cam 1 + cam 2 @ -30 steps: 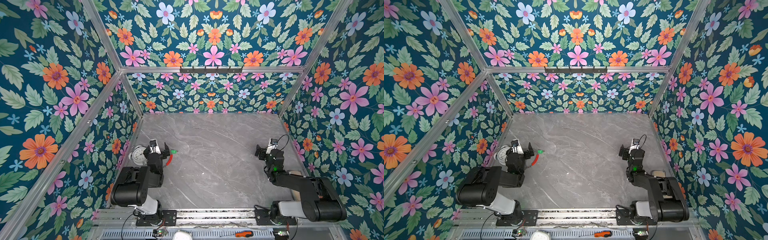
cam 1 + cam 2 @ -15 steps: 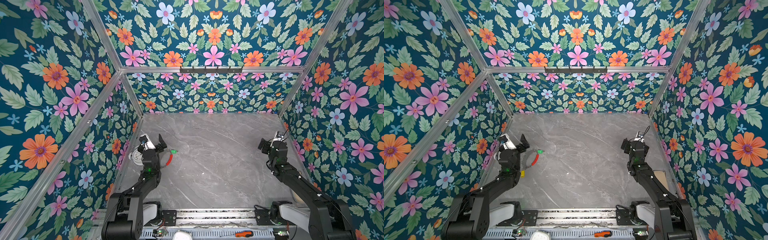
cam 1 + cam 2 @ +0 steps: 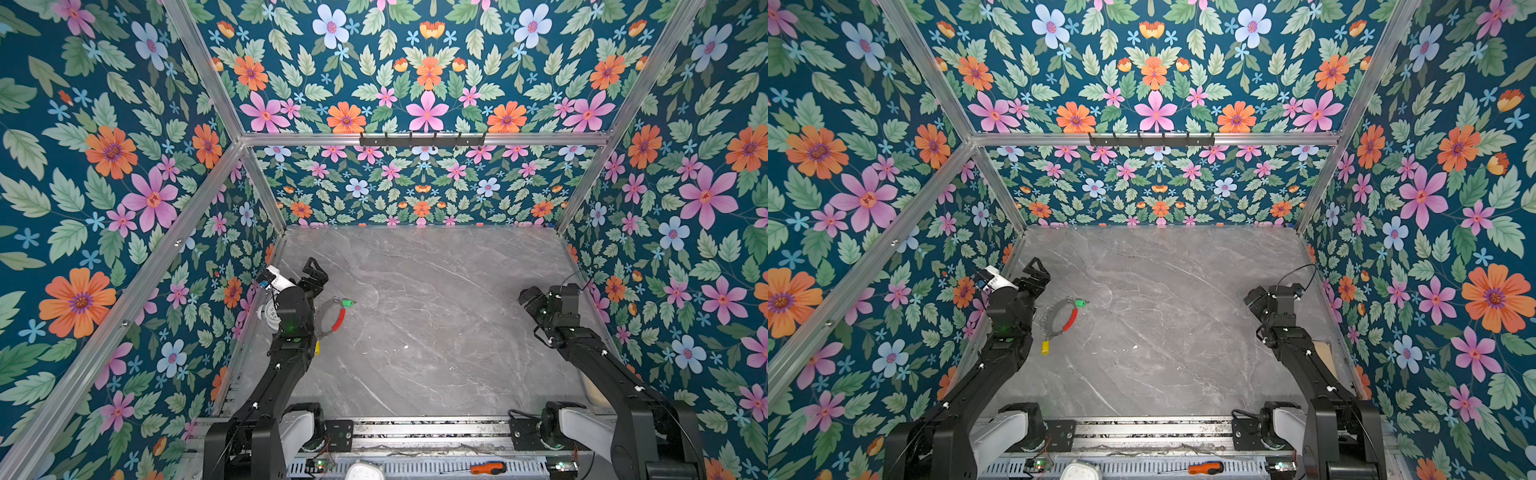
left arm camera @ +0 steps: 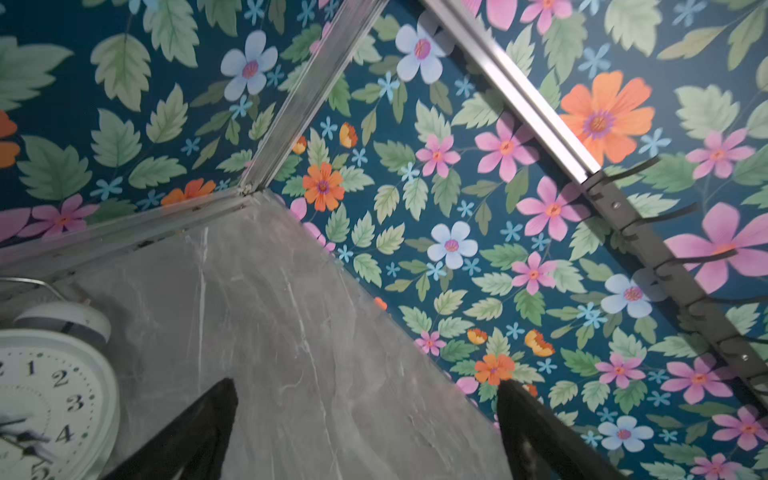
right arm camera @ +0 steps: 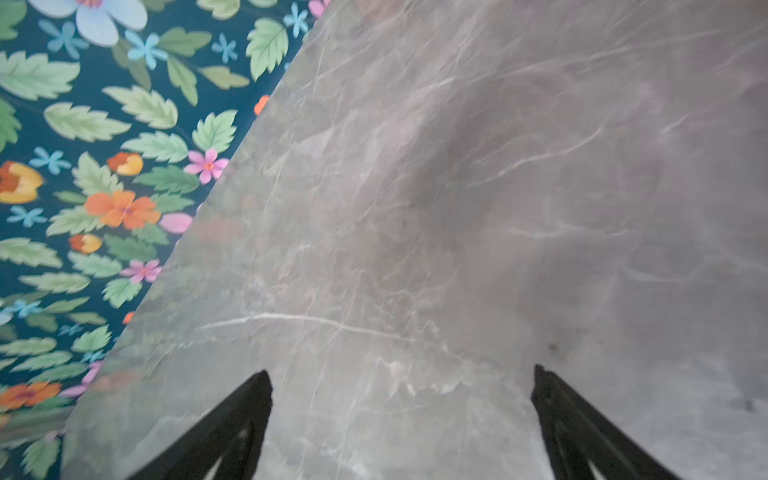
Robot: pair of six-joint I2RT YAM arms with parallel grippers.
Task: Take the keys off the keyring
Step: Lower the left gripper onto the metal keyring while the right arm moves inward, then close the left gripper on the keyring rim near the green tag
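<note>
Keyring [image 3: 1072,319] flat on the grey marble table [image 3: 1163,353], far over on the left side, red section turned toward the middle. Green-headed key [image 3: 1080,303] at the ring's far end, yellow-headed key [image 3: 1045,347] at its near end. Both seemingly joined to the ring, though too small to say for sure. In both top views, ring just beside the left arm's wrist, on the side toward the table's middle, with part of the loop hidden by the arm only in the top left view. Left gripper [image 4: 365,384] lifted and aimed past the ring toward the back left corner. Fingers spread wide, only bare marble and flowered wall between them. Ring back behind the fingertips, level with the wrist, not between the jaws. White alarm clock [image 4: 54,395] on the wrist's other side, by the left wall. Right gripper [image 5: 401,370] well apart at the table's right side, likewise spread wide over bare marble, holding nothing.
</note>
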